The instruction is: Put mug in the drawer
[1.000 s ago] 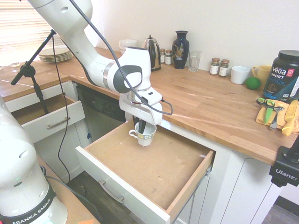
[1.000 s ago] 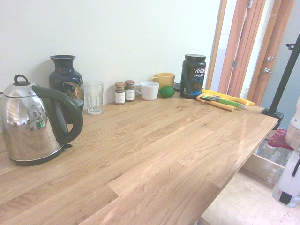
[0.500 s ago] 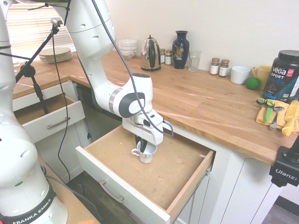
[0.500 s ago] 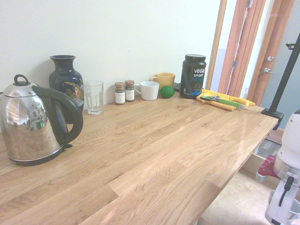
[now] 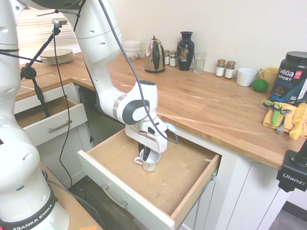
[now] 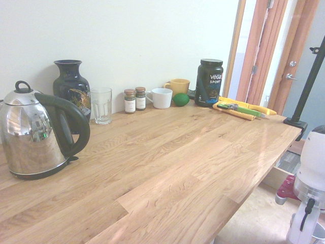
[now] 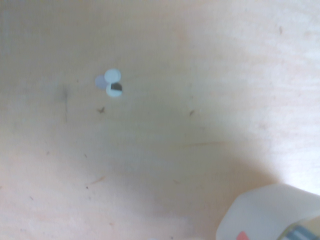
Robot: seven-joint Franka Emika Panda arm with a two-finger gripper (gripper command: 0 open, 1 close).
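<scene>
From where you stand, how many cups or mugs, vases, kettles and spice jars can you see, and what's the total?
Mugs: 3 (the small cup, white mug, yellow mug)
Vases: 1
Kettles: 1
Spice jars: 4
Total: 9

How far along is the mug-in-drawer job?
Done: drawer is open, and the mug is upright, inside its walls.
In hand: the hand is closed on the mug's rim. Whether the base fully rests on the drawer bottom, I can't tell.
Left: likely release and lift clear; closing the drawer isn't in the ask.
</scene>
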